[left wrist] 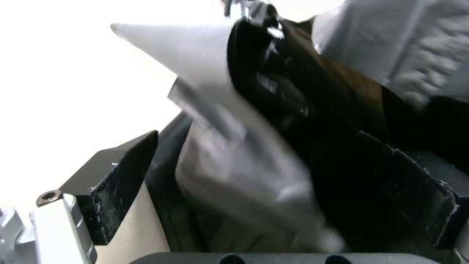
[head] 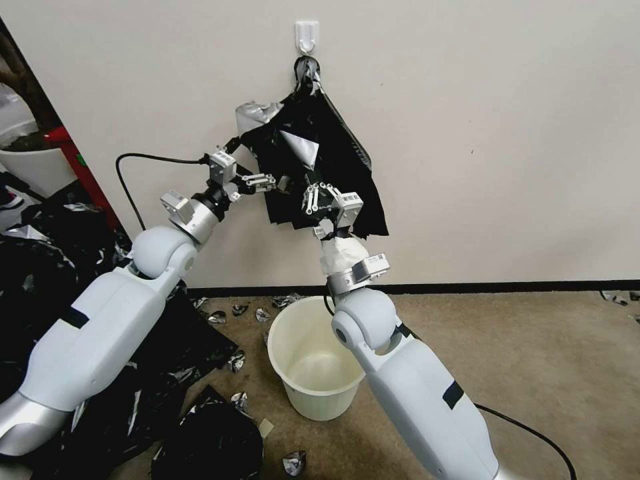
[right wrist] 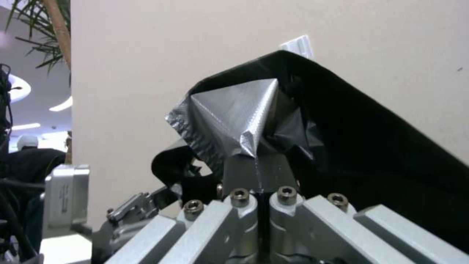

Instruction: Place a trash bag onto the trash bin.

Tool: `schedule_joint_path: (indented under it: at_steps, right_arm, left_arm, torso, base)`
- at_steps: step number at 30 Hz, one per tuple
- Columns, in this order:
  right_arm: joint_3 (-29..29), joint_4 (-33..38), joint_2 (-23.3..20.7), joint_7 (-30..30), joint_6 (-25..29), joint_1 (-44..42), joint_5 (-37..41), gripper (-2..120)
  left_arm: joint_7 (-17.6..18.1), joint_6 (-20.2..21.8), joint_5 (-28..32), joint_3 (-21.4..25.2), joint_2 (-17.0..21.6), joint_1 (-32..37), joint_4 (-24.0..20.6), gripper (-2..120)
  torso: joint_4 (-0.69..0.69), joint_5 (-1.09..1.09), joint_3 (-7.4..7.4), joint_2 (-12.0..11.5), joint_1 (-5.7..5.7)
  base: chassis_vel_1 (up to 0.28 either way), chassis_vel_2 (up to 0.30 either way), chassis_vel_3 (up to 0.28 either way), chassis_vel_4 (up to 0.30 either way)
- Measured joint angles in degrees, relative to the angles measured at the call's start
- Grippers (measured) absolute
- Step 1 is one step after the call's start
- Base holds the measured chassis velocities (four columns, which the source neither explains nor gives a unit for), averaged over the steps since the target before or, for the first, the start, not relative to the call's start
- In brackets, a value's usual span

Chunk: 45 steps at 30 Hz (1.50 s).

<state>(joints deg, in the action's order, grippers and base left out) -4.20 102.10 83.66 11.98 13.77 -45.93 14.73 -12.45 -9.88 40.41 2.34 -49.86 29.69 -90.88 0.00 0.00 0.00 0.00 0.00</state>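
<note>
Two tools meet at the bag [head: 313,167], which hangs from a wall hook [head: 307,35]. Left tool [head: 283,182] has its jaws apart around the bag's left edge; right tool [head: 319,193] is pinched closed on a silvery fold just beside it. Below the right tool — on the floor — the bin [head: 313,363] stands upright.

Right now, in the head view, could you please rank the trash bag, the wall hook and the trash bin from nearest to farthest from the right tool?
1. The trash bag: pinched in the right tool, hanging against the wall.
2. The wall hook: up the wall, holding the bag's top.
3. The trash bin: down on the floor, beside the right arm.
</note>
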Motion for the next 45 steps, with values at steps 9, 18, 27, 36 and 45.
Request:
schedule_joint_path:
  at_steps: [9, 18, 27, 36, 45]
  right_arm:
    - [0.37, -0.56, 0.09, -0.25, 0.28, 0.86, -0.21, 0]
    - [1.02, -0.67, -0.48, -0.24, 0.44, 1.05, 0.15, 0]
    - [1.46, -0.07, -0.83, -0.03, 0.48, 0.42, 0.18, 0]
    - [1.76, 2.93, -1.68, 2.47, -0.61, -3.13, 1.80, 0]
    - [3.35, 10.30, -2.98, 4.31, -1.31, -16.29, 0.54, 0]
  left_arm:
    - [-1.27, 1.85, 0.05, -0.01, -1.40, -1.39, 2.30, 88]
    - [-1.31, 2.12, -0.49, 2.05, -1.58, 1.78, 1.38, 55]
    - [-1.21, 2.03, -0.70, 4.17, -1.63, 4.89, -1.16, 19]
    - [-0.85, 1.95, -1.29, 9.38, -2.24, 12.40, -7.52, 0]
    - [2.02, -0.14, -3.98, 16.10, -5.93, 27.60, -18.23, 0]
  torso:
    - [-0.01, 0.00, 0.00, 0.00, 0.00]
    - [-0.01, 0.00, 0.00, 0.00, 0.00]
    - [-0.01, 0.00, 0.00, 0.00, 0.00]
    - [0.00, 0.00, -0.01, 0.00, -0.01]
    - [0.00, 0.01, -0.01, 0.00, -0.01]
  base:
    - [0.000, 0.000, 0.000, 0.000]
    - [0.000, 0.000, 0.000, 0.000]
    - [0.000, 0.000, 0.000, 0.000]
    - [0.000, 0.000, 0.000, 0.000]
    - [0.000, 0.000, 0.000, 0.000]
